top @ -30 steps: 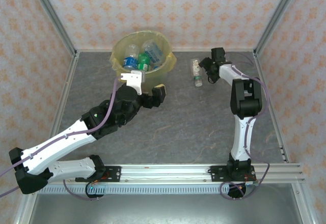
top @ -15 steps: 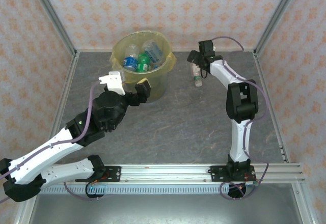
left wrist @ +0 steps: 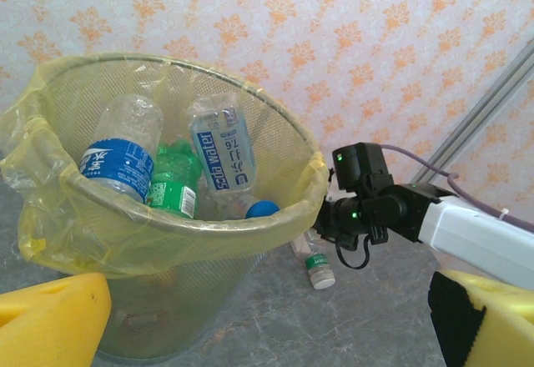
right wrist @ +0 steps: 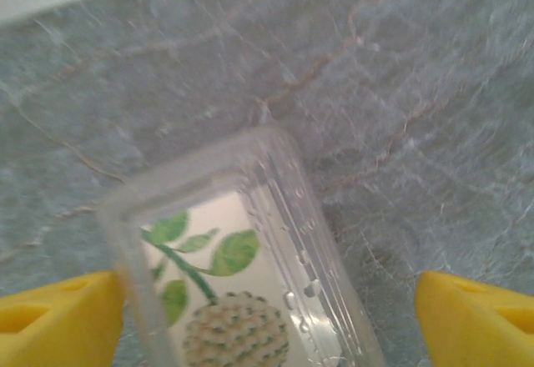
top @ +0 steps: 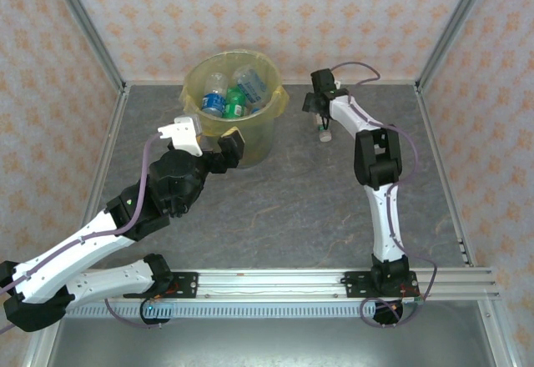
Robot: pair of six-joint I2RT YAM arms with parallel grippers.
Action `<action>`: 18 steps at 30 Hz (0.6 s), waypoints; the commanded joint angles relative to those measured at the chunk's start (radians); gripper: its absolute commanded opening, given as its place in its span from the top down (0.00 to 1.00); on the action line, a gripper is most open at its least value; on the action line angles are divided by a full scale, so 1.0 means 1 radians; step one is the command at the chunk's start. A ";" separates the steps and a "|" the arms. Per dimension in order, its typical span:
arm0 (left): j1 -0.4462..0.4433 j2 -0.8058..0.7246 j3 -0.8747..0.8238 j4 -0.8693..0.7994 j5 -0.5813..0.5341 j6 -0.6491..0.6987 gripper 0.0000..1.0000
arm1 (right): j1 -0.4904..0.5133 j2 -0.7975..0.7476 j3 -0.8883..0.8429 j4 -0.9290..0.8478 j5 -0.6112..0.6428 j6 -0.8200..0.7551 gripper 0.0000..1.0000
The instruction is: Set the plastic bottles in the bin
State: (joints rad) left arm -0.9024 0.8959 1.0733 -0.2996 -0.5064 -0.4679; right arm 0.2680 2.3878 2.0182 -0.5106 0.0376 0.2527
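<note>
Mostly done: several plastic bottles (top: 227,96) lie in the bin (top: 265,127) at the bench's (top: 292,208) far edge. By my reckoning one bottle (left wrist: 314,260) remains, lying just beside it. The right pincer (right wrist: 267,321) straddles it, fingers apart, and the left pincer (top: 209,138) gapes empty.

Bright, even light, soft faint shadows. The right wrist view is blurred, its clear bottle (right wrist: 238,288) out of focus.

Between your right fingers (right wrist: 471,313), the clear bottle (right wrist: 242,284) runs off the bottom edge, its label blurred and half cut away. Both fingers are cropped at the corners. From above, the right arm (top: 350,115) covers most of that bottle.
</note>
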 commanded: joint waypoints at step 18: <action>0.007 -0.002 -0.002 0.008 0.002 -0.002 0.01 | 0.005 -0.231 -0.230 0.094 -0.022 0.050 0.45</action>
State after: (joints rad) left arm -0.9024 0.8963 1.0729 -0.3019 -0.5056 -0.4702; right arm 0.2680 2.2700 1.8225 -0.4618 0.0219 0.2703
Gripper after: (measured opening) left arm 0.990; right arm 0.568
